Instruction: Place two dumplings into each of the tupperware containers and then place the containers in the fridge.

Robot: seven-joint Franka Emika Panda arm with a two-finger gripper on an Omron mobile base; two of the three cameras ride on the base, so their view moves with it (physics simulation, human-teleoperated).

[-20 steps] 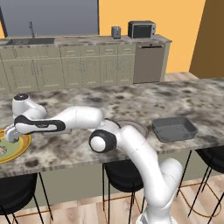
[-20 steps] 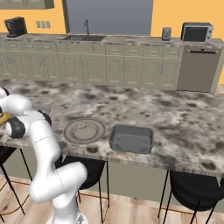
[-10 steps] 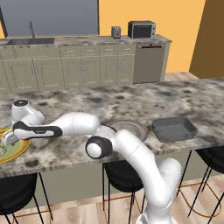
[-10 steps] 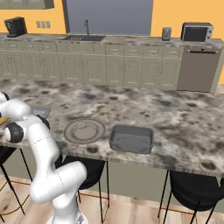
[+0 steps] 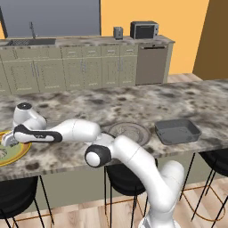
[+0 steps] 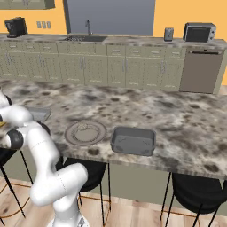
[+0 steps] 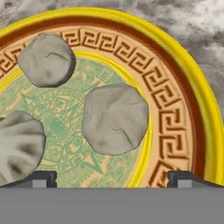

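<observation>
You had the two-finger gripper (image 7: pixel 112 177) spread as wide as it goes, holding nothing, with both dark fingertips (image 7: pixel 41 178) rising at the bottom of the hand view. The middle pale cream-beige dumpling (image 7: pixel 114 119) sat between them, so your line was good. It lay on the round yellow-rimmed plate with the green and orange pattern (image 7: pixel 183 87), near the plate's inner ring. A second dumpling (image 7: pixel 46 59) lay further off, and a third, ribbed one (image 7: pixel 17 146) sat just beside the left fingertip.

That third lump was your risk: I judged that a straight descent could clip it, so you needed to keep the fingers centred on the middle one. The dumpling looked soft and rounded, so a gentle squeeze low on its sides seemed best.

From the base views, the grey rectangular container (image 5: pixel 177 131) lay well apart along the speckled stone counter (image 5: pixel 133 100), beyond a round grey plate (image 5: pixel 129 132).
</observation>
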